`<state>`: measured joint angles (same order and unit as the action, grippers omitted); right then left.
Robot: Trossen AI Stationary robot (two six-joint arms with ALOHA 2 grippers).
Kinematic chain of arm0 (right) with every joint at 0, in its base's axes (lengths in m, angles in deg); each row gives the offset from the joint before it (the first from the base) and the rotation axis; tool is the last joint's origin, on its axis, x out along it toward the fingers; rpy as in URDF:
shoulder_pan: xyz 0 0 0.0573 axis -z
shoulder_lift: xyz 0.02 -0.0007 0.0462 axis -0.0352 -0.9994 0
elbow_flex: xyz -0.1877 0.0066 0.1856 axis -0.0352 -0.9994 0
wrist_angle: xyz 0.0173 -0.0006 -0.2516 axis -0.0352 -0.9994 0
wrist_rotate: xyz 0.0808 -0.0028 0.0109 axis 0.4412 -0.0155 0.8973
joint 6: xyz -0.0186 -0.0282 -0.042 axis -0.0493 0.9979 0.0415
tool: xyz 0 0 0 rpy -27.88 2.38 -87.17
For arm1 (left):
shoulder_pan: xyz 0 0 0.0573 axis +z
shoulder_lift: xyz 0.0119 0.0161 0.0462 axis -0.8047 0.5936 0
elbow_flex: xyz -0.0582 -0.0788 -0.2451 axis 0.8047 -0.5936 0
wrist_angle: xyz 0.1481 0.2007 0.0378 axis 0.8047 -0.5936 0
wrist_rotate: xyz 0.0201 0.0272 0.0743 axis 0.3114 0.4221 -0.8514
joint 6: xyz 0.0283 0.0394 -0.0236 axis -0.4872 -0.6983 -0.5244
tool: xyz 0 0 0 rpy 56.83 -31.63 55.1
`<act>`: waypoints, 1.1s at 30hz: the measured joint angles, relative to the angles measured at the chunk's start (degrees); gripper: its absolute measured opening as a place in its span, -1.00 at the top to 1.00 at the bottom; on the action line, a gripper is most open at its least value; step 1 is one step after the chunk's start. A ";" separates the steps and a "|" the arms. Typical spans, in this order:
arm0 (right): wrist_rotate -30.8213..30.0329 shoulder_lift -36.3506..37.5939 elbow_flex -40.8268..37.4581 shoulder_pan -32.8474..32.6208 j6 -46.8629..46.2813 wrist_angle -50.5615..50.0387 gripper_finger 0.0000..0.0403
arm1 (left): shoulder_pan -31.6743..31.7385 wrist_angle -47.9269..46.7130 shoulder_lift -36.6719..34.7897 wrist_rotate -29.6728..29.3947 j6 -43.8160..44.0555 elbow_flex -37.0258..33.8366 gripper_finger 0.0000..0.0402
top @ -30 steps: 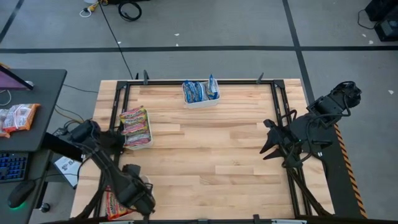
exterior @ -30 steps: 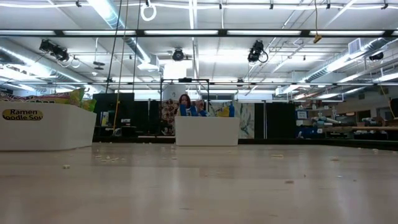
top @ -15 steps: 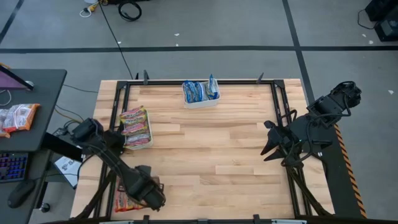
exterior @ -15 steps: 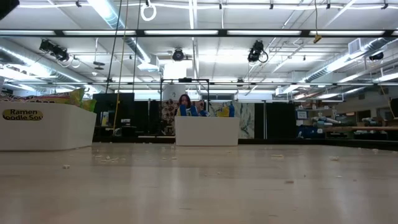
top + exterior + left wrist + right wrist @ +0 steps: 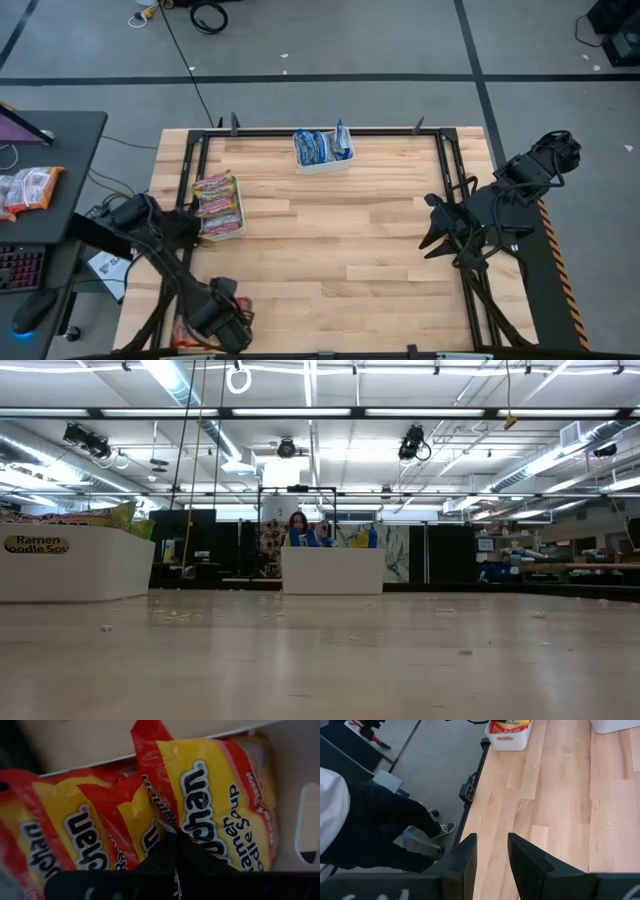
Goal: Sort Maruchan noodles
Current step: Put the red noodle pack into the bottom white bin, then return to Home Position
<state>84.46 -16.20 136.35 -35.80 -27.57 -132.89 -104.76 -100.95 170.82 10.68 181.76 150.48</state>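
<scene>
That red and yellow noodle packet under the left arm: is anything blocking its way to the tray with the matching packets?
Nothing visible does. The left gripper, jaws shut, pinches a red and yellow packet; it is already right over the tray.

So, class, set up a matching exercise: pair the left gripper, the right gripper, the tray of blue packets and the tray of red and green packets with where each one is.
1. left gripper
2. right gripper
3. tray of blue packets
4. tray of red and green packets

A. far edge, middle of the table
B. left side of the table
C. near-left corner, shut among red and yellow packets
D. right side, holding nothing

Pairs: 1-C, 2-D, 3-A, 4-B
</scene>
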 joint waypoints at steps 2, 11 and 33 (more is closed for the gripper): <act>0.03 0.00 0.00 0.00 0.00 -0.02 0.43 | -0.92 -2.45 -0.38 2.36 1.17 -0.08 0.95; -0.04 0.00 0.00 0.00 -1.14 0.00 0.43 | -1.34 -3.80 -2.21 3.58 1.81 -0.09 0.79; 4.81 0.15 -4.01 12.47 19.77 21.69 0.56 | 3.36 -7.23 -19.06 -65.80 -24.81 4.26 0.18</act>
<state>89.27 -16.05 132.34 -23.33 -7.80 -111.20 -101.40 -108.18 151.76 -55.12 156.95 154.74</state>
